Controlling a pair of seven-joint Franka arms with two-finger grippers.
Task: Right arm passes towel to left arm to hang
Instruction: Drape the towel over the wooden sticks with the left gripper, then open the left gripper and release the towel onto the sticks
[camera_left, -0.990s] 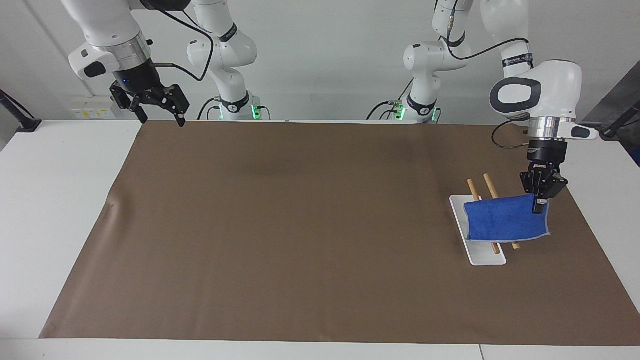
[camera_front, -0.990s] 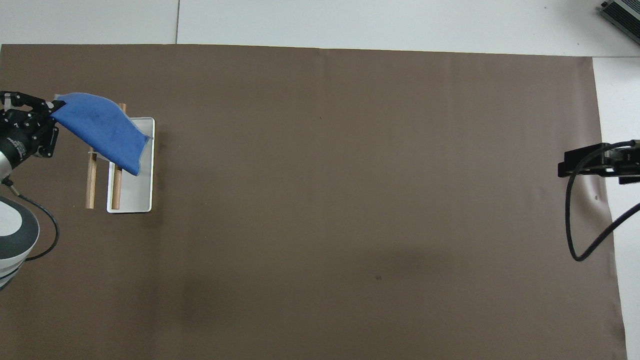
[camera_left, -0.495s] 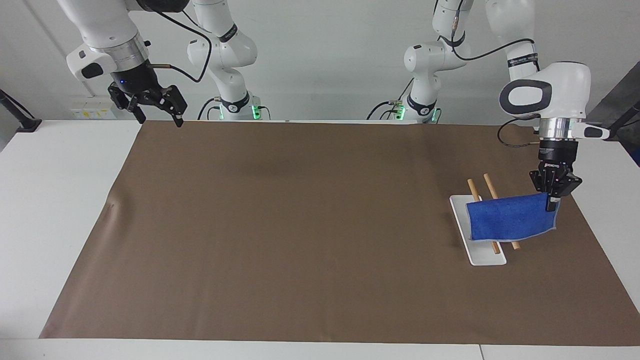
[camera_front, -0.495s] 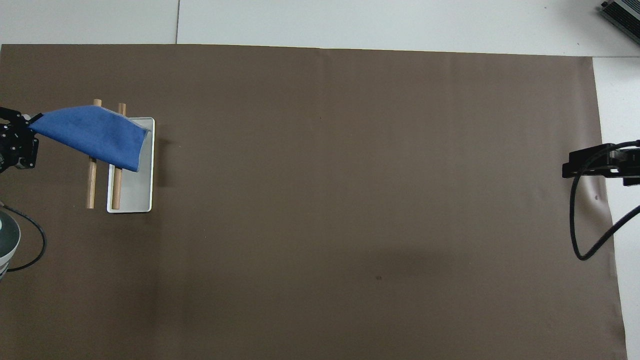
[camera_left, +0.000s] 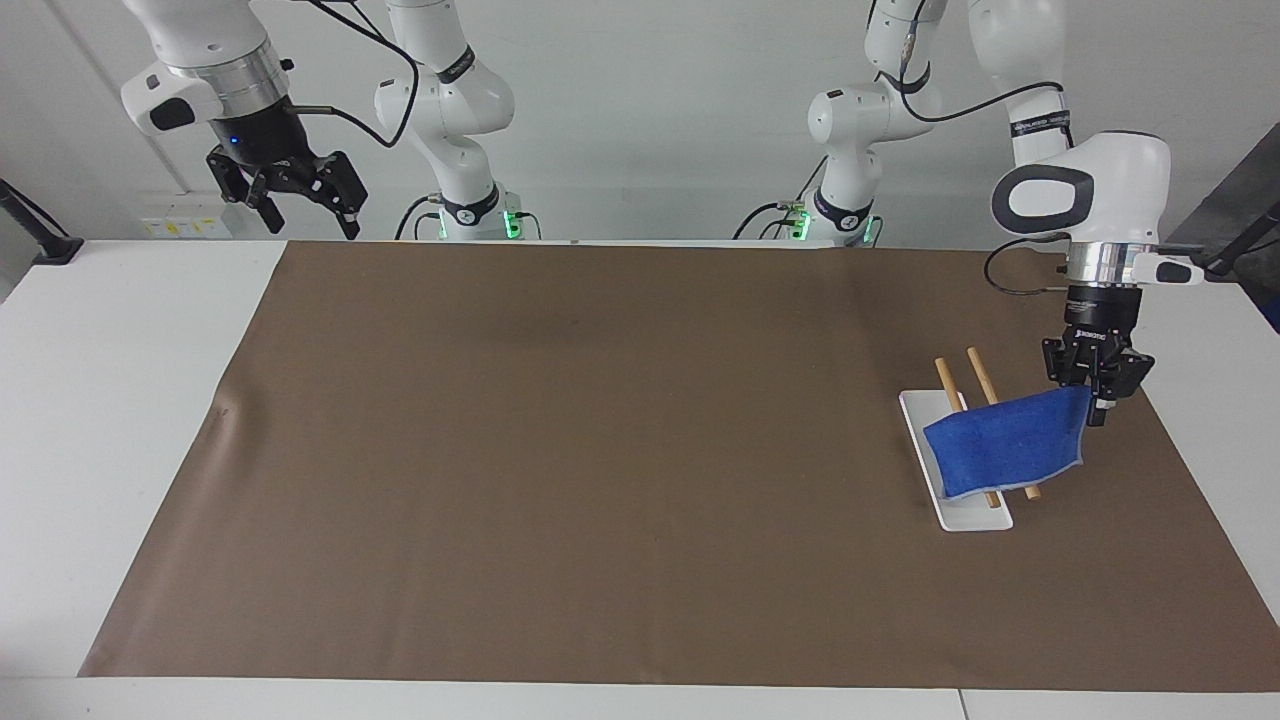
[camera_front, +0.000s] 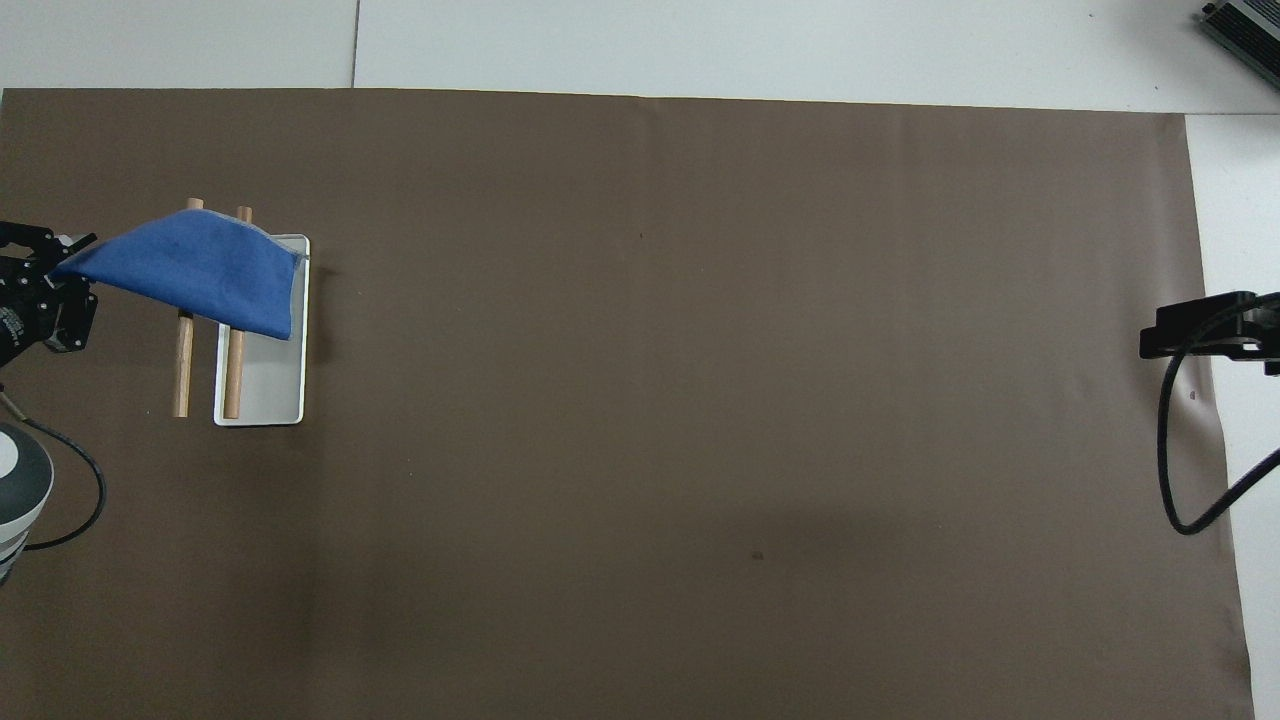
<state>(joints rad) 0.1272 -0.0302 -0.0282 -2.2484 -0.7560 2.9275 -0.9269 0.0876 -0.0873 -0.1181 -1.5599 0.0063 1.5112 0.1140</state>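
- Above the tabletop's (camera_left: 120, 400) edge at the right arm's end, close to the robots, the right claw (camera_left: 308, 215) hangs spread wide and holds nothing; this arm waits.
- The brown mat (camera_left: 600, 450) between the two arms lies bare, giving open room for any sweep across the middle.
- At the left arm's end, a white tray (camera_left: 975, 515) carries two wooden rods (camera_left: 980, 375) that run toward and away from the robots; the rod ends stick out past the tray.
- The blue towel (camera_left: 1005, 445) drapes across both rods, one corner raised off them.
- The left claw (camera_left: 1097, 405) is letting go of that raised corner, just beside the rods on the side toward the mat's end.
- The towel looks light, soft and limp; it will likely sag from any single grip, so a corner or the stitched edge seems the best hold.
- Room is tight here: the mat's end lies near the claw, and a dragged cloth could snag a rod end or shift the tray.
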